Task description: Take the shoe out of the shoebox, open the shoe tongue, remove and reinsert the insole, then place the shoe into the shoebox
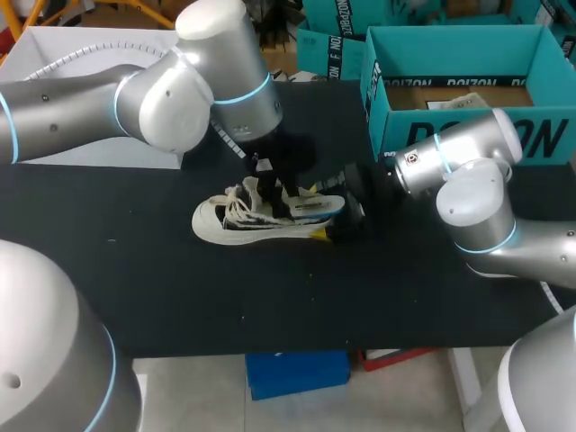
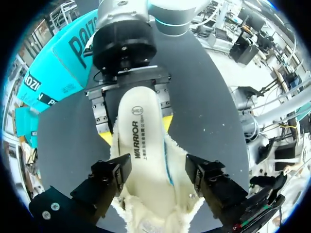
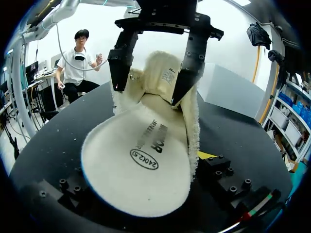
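A white shoe (image 1: 238, 222) with loose laces stands on its sole in the middle of the black table (image 1: 135, 270). Its white insole (image 2: 141, 145) sticks half out of the fleece-lined opening, the heel end (image 3: 138, 170) lying over my right gripper. My right gripper (image 1: 317, 214) is at the heel, its yellow-tipped fingers (image 2: 104, 137) against both sides of the shoe. My left gripper (image 2: 158, 177) hangs over the opening, open, its black fingers (image 3: 121, 68) standing either side of the tongue and insole. The teal shoebox (image 1: 387, 126) stands open at the back right.
More teal boxes (image 1: 328, 54) stand beyond the table's far edge. A white block (image 1: 54, 54) sits at the back left under my left arm. Bare black table lies in front of the shoe.
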`<action>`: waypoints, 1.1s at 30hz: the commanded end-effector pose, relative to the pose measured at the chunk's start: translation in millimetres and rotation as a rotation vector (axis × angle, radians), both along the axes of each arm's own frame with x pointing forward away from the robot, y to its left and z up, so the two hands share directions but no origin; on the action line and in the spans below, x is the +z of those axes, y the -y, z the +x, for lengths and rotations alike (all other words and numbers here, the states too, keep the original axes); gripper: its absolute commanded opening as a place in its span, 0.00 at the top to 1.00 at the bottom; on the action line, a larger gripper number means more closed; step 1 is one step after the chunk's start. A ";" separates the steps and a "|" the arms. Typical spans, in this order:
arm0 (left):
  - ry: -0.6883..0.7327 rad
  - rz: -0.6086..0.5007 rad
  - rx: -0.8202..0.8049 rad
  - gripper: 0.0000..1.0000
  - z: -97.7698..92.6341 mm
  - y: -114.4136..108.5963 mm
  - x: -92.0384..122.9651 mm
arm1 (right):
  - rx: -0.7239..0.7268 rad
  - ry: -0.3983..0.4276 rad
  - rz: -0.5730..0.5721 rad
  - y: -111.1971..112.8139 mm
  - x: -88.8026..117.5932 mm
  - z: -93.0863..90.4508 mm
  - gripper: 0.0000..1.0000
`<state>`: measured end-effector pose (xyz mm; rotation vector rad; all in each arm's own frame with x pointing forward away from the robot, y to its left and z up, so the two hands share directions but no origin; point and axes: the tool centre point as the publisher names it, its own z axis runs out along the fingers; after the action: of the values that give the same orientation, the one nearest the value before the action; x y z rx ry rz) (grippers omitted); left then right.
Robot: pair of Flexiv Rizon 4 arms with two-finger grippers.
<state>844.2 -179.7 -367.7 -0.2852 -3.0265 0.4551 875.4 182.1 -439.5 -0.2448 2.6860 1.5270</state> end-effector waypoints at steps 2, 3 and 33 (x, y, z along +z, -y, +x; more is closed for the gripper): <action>0.040 0.019 -0.037 0.00 -14.3 13.3 7.0 | -0.001 -0.001 -0.002 -0.8 -4.3 0.7 1.00; 0.039 0.018 -0.049 0.00 -14.4 16.8 6.2 | -0.001 -0.001 -0.002 -0.8 -4.3 0.7 1.00; 0.167 -0.018 0.012 0.18 -0.7 49.3 -12.2 | -0.001 -0.001 -0.002 -0.8 -4.3 0.7 1.00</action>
<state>847.4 -233.3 -378.7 -0.3223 -3.1800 0.4687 875.5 182.1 -439.5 -0.2447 2.6860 1.5271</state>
